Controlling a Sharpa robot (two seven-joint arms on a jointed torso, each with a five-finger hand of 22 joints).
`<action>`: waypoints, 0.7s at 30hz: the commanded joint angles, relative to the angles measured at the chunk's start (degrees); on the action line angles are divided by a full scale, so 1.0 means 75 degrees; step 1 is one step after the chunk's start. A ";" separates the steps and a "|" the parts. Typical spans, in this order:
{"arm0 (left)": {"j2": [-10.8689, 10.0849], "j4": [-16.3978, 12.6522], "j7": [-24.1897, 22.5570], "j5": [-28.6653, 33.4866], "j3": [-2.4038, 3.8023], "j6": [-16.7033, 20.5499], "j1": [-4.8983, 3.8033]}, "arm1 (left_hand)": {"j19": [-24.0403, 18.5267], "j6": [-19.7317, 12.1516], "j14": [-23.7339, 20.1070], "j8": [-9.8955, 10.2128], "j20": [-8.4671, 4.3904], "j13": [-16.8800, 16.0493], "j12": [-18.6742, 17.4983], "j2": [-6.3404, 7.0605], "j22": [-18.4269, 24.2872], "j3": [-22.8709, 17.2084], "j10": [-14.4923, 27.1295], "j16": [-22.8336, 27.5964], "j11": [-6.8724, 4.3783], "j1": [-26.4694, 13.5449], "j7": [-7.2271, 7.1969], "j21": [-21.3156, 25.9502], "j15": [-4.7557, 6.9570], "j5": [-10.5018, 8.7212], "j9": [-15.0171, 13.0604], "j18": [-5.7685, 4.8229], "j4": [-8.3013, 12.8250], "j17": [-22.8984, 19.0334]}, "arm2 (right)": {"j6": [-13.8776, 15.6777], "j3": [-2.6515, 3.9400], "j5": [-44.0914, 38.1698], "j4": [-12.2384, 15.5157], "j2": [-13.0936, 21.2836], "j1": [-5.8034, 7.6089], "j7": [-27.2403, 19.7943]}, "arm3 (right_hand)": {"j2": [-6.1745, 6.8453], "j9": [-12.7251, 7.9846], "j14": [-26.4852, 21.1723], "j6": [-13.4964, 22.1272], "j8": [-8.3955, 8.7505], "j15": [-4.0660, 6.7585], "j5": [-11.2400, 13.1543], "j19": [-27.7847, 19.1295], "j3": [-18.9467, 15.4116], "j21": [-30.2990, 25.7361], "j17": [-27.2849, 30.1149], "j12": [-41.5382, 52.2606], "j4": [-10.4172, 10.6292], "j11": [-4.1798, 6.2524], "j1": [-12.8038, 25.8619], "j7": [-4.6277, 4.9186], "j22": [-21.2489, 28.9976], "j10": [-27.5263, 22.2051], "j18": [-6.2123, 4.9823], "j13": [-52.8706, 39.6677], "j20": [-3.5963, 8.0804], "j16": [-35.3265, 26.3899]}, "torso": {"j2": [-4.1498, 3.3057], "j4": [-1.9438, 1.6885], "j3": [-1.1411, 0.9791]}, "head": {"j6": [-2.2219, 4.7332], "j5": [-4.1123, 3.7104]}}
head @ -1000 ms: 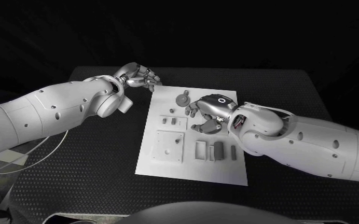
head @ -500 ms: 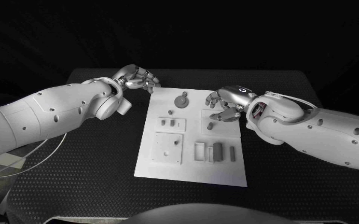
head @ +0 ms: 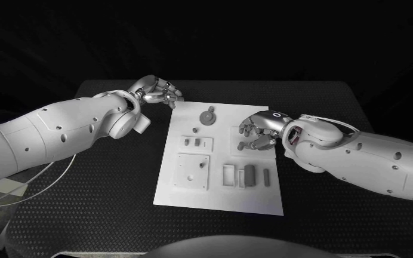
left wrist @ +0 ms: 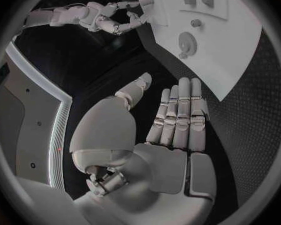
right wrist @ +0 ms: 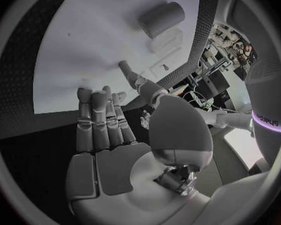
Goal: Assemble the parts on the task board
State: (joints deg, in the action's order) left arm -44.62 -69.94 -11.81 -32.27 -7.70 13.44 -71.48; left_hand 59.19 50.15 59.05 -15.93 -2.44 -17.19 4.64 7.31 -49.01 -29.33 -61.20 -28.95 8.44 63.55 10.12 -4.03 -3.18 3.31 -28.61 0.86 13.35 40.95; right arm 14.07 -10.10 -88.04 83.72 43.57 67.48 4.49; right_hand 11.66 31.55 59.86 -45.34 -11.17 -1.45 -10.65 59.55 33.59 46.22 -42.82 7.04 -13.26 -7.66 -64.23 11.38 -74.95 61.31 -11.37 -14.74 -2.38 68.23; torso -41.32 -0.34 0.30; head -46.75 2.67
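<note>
On the near half of the white task board (head: 185,193) lies a square plate-like part (head: 193,170) toward its left side, and beside it, toward the right, a row of upright rectangular parts (head: 249,175) stand close together. Farther back on the left side of the board sit 2 small block parts (head: 196,143) side by side, with a small peg (head: 196,129) just beyond them.

The right hand (head: 259,130) hovers over the board's right edge at about mid-depth, its fingers bent downward toward a small dark part (head: 243,146) on the board; whether they touch it cannot be told from the head view. In the right wrist view that hand's fingers (right wrist: 100,120) lie straight and side by side with the thumb apart, and nothing sits in the palm.

Near the far edge of the board rests a round disc part (head: 207,116) with a knob at its far side. Beyond the board's far left corner, over the black table (head: 103,210), the left hand (head: 158,91) hangs clear of the board. In the left wrist view its fingers (left wrist: 178,116) are extended together, the thumb spread, holding nothing, with the disc part (left wrist: 187,44) ahead of them.
</note>
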 commanded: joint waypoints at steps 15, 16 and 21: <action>0.0012 0.0008 -0.0078 -0.0006 0.0005 -0.0126 -0.0004 | 0.0007 -0.0041 0.0029 -0.0033 0.0011 0.0009 -0.0006 -0.0012 0.0013 0.0048 -0.0019 0.0060 0.0037 0.0024 0.0002 0.0006 -0.0017 0.0038 0.0010 0.0002 -0.0017 0.0025 | -0.0127 -0.0074 -0.0907 0.0083 -0.0188 -0.0247 0.0091 | -0.0054 -0.0050 -0.0029 -0.0262 -0.0193 0.0108 0.0038 -0.0015 -0.0028 0.0013 0.0075 0.0186 -0.0038 0.0089 -0.0106 -0.0042 -0.0139 0.0198 -0.0484 -0.0072 -0.0008 0.0103 | -0.0001 -0.0015 0.0001 | -0.0059 0.0014; 0.0010 0.0009 -0.0079 -0.0006 0.0005 -0.0131 -0.0004 | 0.0007 -0.0041 0.0029 -0.0033 0.0011 0.0009 -0.0006 -0.0013 0.0013 0.0048 -0.0019 0.0060 0.0037 0.0024 0.0002 0.0005 -0.0017 0.0038 0.0010 0.0002 -0.0018 0.0026 | -0.0072 -0.0075 -0.0907 0.0092 -0.0197 -0.0250 0.0094 | -0.0084 -0.0054 -0.0021 -0.0290 -0.0210 0.0119 0.0037 -0.0005 -0.0025 0.0019 0.0083 0.0200 -0.0053 0.0099 -0.0123 -0.0047 -0.0138 0.0220 -0.0484 -0.0079 -0.0002 0.0107 | -0.0001 -0.0013 0.0003 | -0.0060 0.0019; 0.0018 0.0029 -0.0079 -0.0006 0.0004 -0.0163 -0.0003 | 0.0010 -0.0040 0.0035 -0.0034 0.0011 0.0010 -0.0006 -0.0018 0.0013 0.0048 -0.0021 0.0063 0.0037 0.0021 0.0002 0.0003 -0.0015 0.0037 0.0011 0.0003 -0.0021 0.0034 | 0.0149 -0.0075 -0.1021 0.0113 -0.0227 -0.0270 0.0188 | -0.0398 -0.0055 0.0126 -0.0615 -0.0391 0.0243 0.0035 0.0121 -0.0015 0.0075 0.0148 0.0372 -0.0135 0.0227 -0.0184 -0.0152 -0.0131 0.0531 -0.0484 -0.0158 0.0053 0.0142 | -0.0002 0.0001 0.0003 | -0.0033 0.0018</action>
State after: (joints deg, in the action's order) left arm -44.62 -69.69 -11.81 -32.27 -7.70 13.16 -71.47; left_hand 59.19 50.15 59.05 -15.93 -2.44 -17.19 4.65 7.31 -48.97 -29.19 -61.20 -28.62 8.44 63.55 10.12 -4.03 -3.18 3.31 -28.62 0.86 13.21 41.14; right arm 14.06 -10.63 -94.01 84.38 41.97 65.57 5.52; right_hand 9.08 31.17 60.68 -49.56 -13.88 0.18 -10.65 60.04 33.54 46.60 -41.79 9.56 -14.00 -6.13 -65.68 10.36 -74.94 64.77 -11.42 -15.66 -1.94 69.11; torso -41.33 -0.41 0.33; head -47.14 2.79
